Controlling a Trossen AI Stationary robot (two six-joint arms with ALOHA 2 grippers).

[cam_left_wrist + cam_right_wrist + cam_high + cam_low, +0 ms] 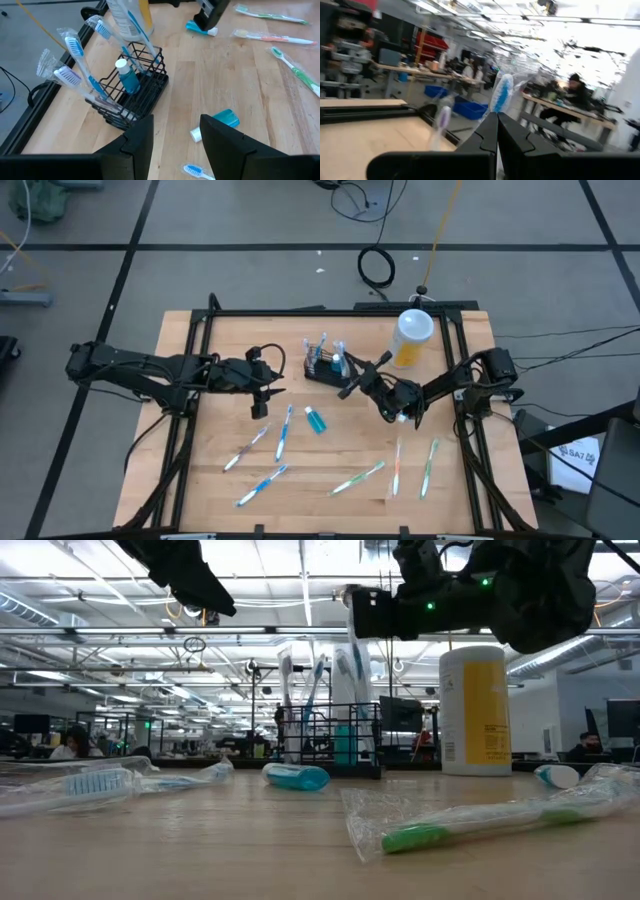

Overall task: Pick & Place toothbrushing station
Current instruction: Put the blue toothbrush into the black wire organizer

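The toothbrushing station, a black wire caddy (pixel 322 368) (pixel 135 92), stands on the table's far middle. Several wrapped toothbrushes and a teal tube stand in it. My right gripper (pixel 352 378) (pixel 496 120) hovers just right of it, shut on a wrapped blue-and-white toothbrush (pixel 501 92) (pixel 356 650). My left gripper (pixel 262 395) (pixel 175 135) hangs open to the left of the caddy with nothing between its fingers. A yellow bottle (pixel 413 338) with a white lid stands behind the right gripper. My right gripper pinches the wrapped toothbrush between its two shut fingers, on the shaft just below the head (pixel 496 111). The fingers come nearly level from the table's right and lie across the brush. The brush stands roughly upright, head up, clear of the table. Its lower end is in the caddy.
Several wrapped toothbrushes lie loose on the near half of the table, blue ones (pixel 262 480) to the left and green and orange ones (pixel 428 465) to the right. A teal tube (pixel 316 420) lies between the arms, another (pixel 200 27) under the right arm.
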